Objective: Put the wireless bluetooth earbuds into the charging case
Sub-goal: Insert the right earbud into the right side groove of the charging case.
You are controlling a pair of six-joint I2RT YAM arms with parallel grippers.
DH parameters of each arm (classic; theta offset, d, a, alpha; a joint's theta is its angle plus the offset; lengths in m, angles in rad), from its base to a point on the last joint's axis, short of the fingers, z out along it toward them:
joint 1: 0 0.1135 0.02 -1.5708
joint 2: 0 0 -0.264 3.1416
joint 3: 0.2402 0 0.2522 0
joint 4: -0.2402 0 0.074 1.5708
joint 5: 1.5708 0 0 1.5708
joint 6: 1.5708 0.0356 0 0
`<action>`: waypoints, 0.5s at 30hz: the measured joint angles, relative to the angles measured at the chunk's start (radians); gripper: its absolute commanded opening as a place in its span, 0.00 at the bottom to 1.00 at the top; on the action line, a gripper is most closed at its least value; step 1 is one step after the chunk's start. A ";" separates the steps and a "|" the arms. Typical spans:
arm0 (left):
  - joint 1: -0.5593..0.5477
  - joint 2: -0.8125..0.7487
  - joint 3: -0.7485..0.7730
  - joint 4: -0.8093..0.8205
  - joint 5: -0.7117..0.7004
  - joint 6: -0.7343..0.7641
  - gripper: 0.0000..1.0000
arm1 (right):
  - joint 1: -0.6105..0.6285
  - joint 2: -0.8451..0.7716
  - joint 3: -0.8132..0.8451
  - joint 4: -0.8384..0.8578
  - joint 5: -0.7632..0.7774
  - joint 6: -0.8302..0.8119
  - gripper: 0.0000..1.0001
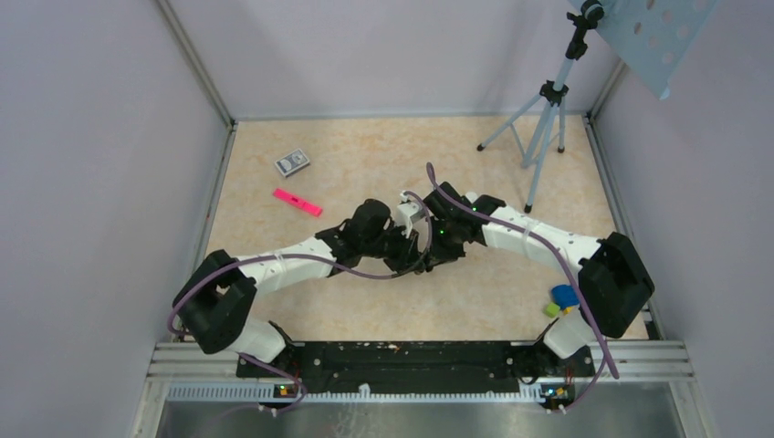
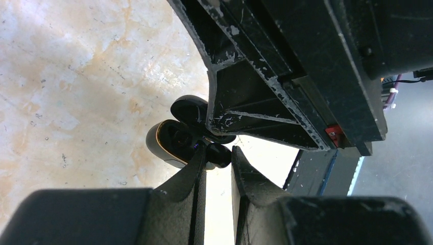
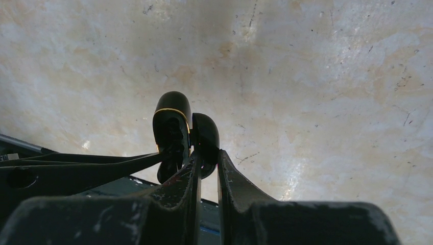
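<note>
The pale marbled surface (image 1: 365,155) fills the floor of the walled bay. Across it, the left arm (image 1: 283,266) and the right arm (image 1: 538,239) reach inward and meet wrist to wrist at the middle. A grey tripod (image 1: 545,119) stands at the far right.

The right pincer (image 3: 207,155) is drawn in to a narrow slit, and one rounded half of the case sits between its tips. The left pincer (image 2: 218,153) is likewise almost closed, with bright surface showing through the gap. Something dark sits at its tips, and the pincer has hold of it.

A pink bar (image 1: 298,202) lies left of the arms, and a small patterned box (image 1: 292,162) lies farther back. Blue and green bits (image 1: 563,297) sit near the right arm's base.

The charging case (image 3: 171,125) is glossy black and hinged open (a thin gold line edges one half). It hangs between the two pincers above the middle of the surface, hidden under the wrists in the top view.
</note>
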 measured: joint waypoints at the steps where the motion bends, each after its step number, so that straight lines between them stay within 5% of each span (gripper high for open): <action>1: -0.002 0.003 0.004 -0.004 -0.002 0.001 0.06 | 0.000 0.000 0.000 -0.002 0.000 0.000 0.02; 7: -0.011 0.016 0.016 -0.017 -0.017 0.004 0.10 | 0.000 0.000 0.000 -0.010 0.003 0.000 0.02; 15: -0.015 0.016 0.036 -0.051 -0.035 0.011 0.28 | 0.000 0.000 0.006 -0.012 0.006 -0.001 0.02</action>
